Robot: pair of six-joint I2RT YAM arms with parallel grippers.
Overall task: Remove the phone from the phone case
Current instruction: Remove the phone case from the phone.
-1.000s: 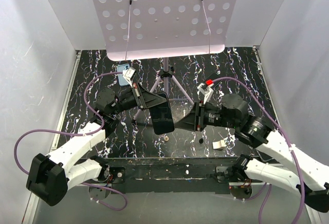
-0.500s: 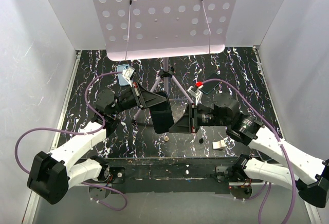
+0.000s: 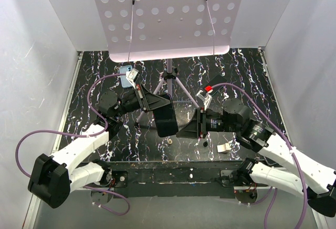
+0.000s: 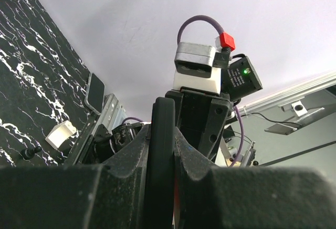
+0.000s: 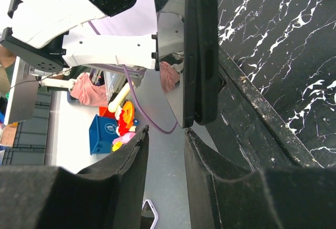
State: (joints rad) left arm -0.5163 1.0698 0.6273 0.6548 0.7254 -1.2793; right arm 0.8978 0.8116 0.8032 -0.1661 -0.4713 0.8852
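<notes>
My left gripper is shut on the phone, a flat black slab held on edge above the table's middle. In the left wrist view the phone stands clamped between both pads. In the right wrist view the phone shows a glossy face and two black layers along its edge. My right gripper is open, and in its own view its fingertips sit just below the slab's lower end. The light blue phone case lies at the back left, behind my left wrist.
A tripod carries a white perforated board over the back. A small white block and a small black piece lie front right. Another dark slab with a silver edge lies on the marbled table. White walls stand on both sides.
My right gripper has barely moved and is still by the lower end of the held slab. My left gripper has kept its hold and barely moved.
</notes>
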